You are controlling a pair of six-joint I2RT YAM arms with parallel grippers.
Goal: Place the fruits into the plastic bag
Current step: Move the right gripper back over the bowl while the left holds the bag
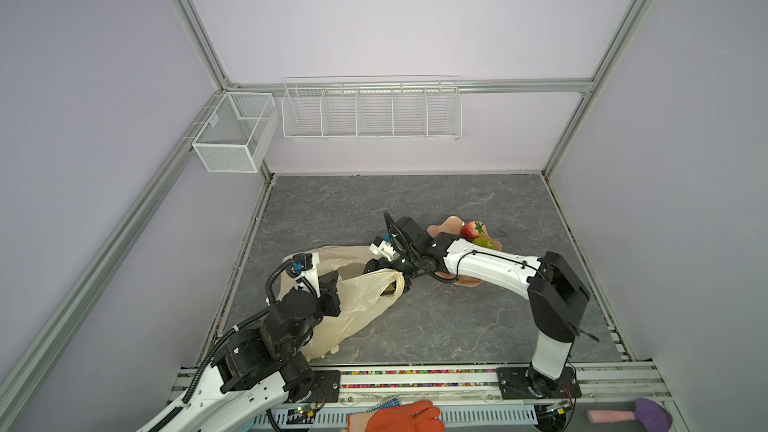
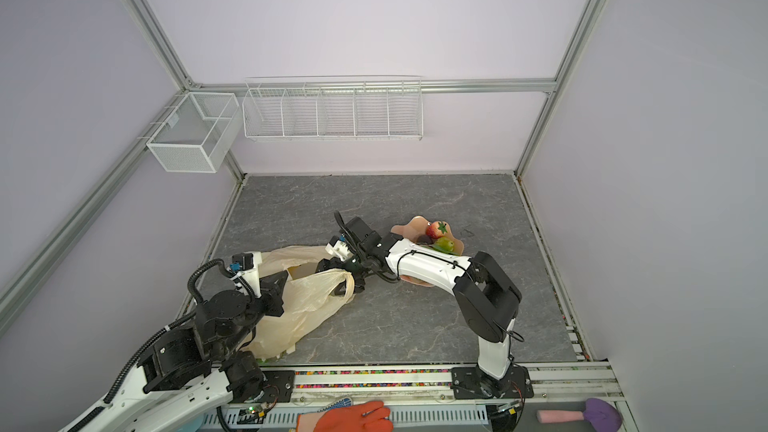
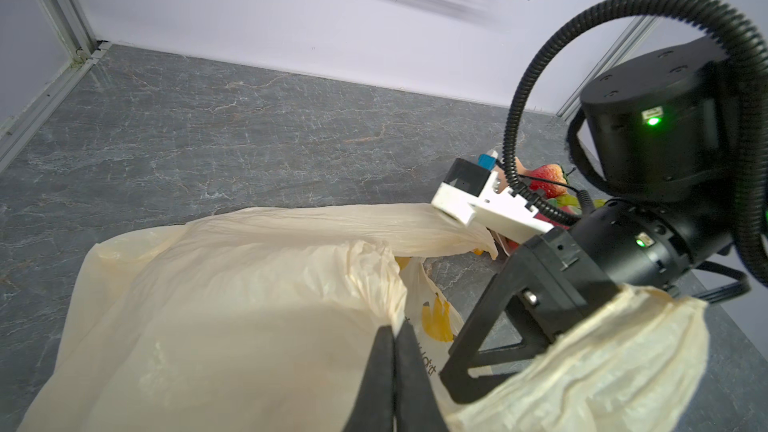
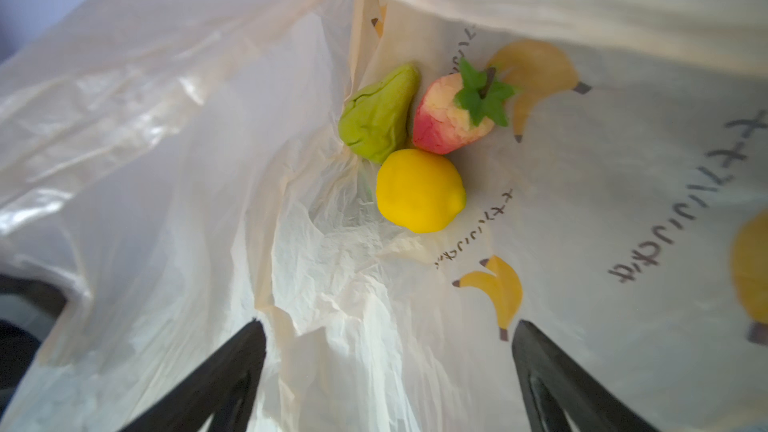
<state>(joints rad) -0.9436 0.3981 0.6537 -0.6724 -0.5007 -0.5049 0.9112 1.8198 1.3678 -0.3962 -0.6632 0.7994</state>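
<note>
White links [image 1: 490,268], blk joints [image 1: 557,297], ribbed blk cable [image 3: 516,93], green LEDs [image 3: 653,120], blk left hand [image 3: 395,338]

Left gripper [image 3: 394,332] pinched closed — right gripper [image 4: 389,326] spread wide, reaching across the middle.

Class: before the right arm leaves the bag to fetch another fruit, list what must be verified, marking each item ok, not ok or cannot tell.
1. Bag held: left gripper shut on the edge of the plastic bag: ok.
2. Jaws free: right gripper open, empty, inside the bag: ok.
3. Drop done: lemon, bagged strawberry and green piece lie apart from its fingers: ok.
4. All fruits bagged: not ok; plate strawberry and green fruit sit on the plate.
5. Withdrawal path: not ok; plastic drapes over the right gripper's body.
</note>
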